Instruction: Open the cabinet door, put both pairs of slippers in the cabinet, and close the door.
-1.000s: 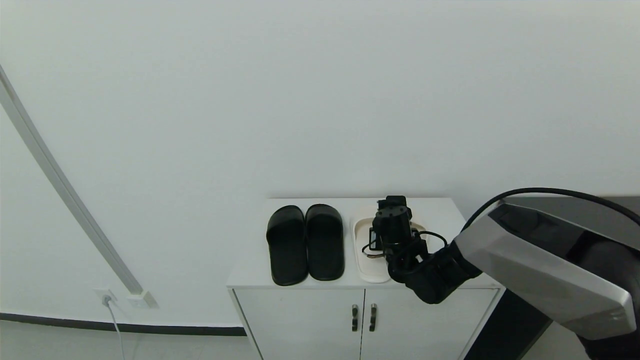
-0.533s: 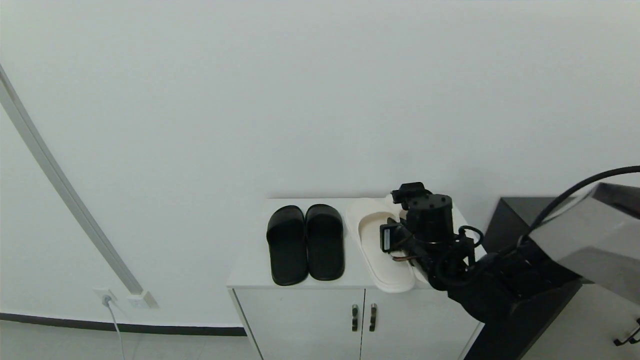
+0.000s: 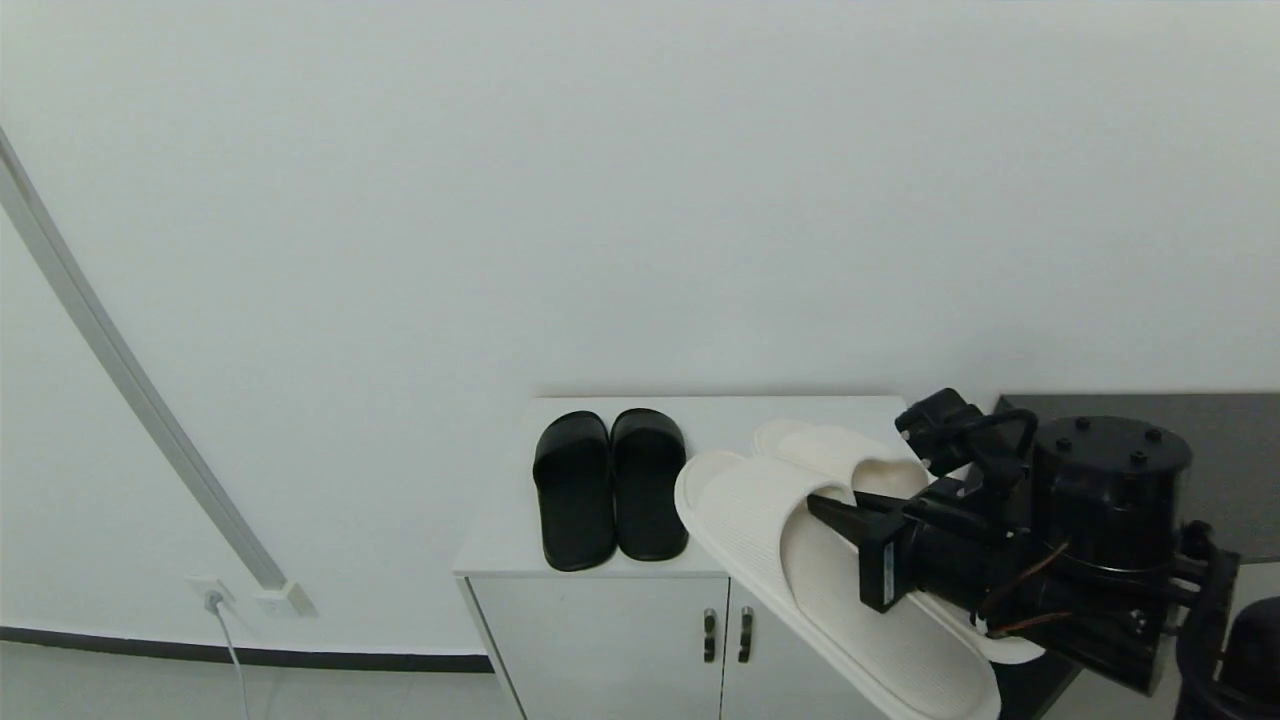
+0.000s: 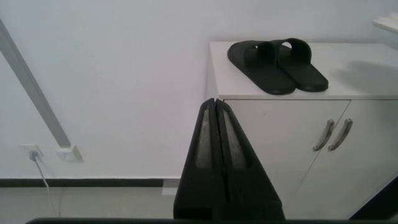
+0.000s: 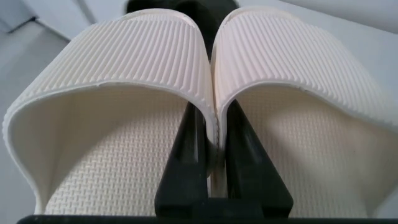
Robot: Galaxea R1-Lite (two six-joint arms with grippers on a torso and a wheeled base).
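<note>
My right gripper [image 3: 835,512] is shut on the pair of white slippers [image 3: 800,545], pinching their inner edges together [image 5: 213,134] and holding them in the air in front of the cabinet's right side. The black slippers [image 3: 610,488] lie side by side on the white cabinet's top [image 3: 500,545]. Both cabinet doors are closed, with two metal handles [image 3: 727,635] at the middle. My left gripper [image 4: 217,124] is shut on nothing, low and to the left of the cabinet [image 4: 280,143], facing the black slippers [image 4: 277,57].
A white wall rises behind the cabinet. A grey cable duct [image 3: 130,385] slants down the wall to a socket with a plug [image 3: 212,598] at the left. A dark surface [image 3: 1130,410] lies to the right of the cabinet.
My right gripper has lifted the white slippers off the cabinet top and drawn them back toward me and to the right. The black slippers and the doors have not moved.
</note>
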